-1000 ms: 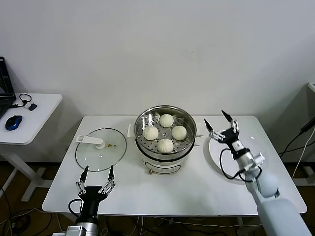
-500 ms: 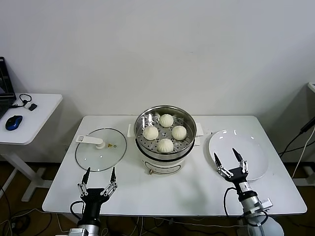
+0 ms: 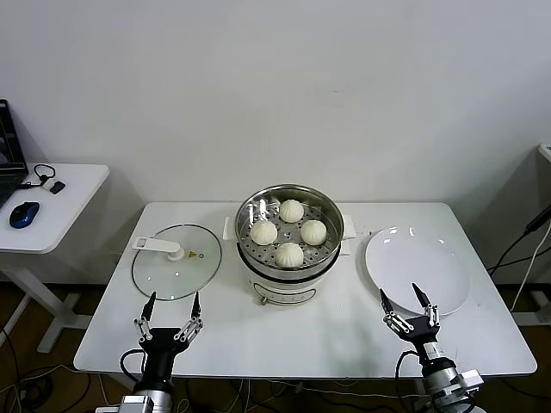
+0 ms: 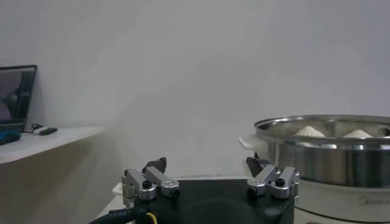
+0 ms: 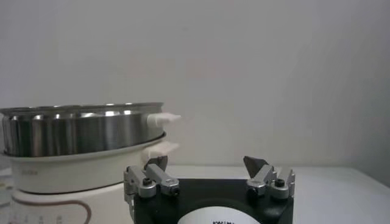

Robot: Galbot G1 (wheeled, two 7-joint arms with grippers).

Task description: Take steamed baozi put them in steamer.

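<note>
Several cream-white baozi lie inside the shiny steel steamer, which sits on its white pot body at the table's middle. From the left wrist view the steamer shows side-on, with two baozi tops peeking over its rim. My left gripper stands open and empty at the table's front left edge. Low at the front right edge, just before the plate, my right gripper is open and empty too. The steamer's wall shows in the right wrist view.
A bare white plate lies right of the steamer. A flat glass lid with a white handle lies to its left. A side table with a blue mouse stands at the far left.
My right arm has come down from above the plate's left edge to the table's front right edge, staying open. The left arm has barely moved.
</note>
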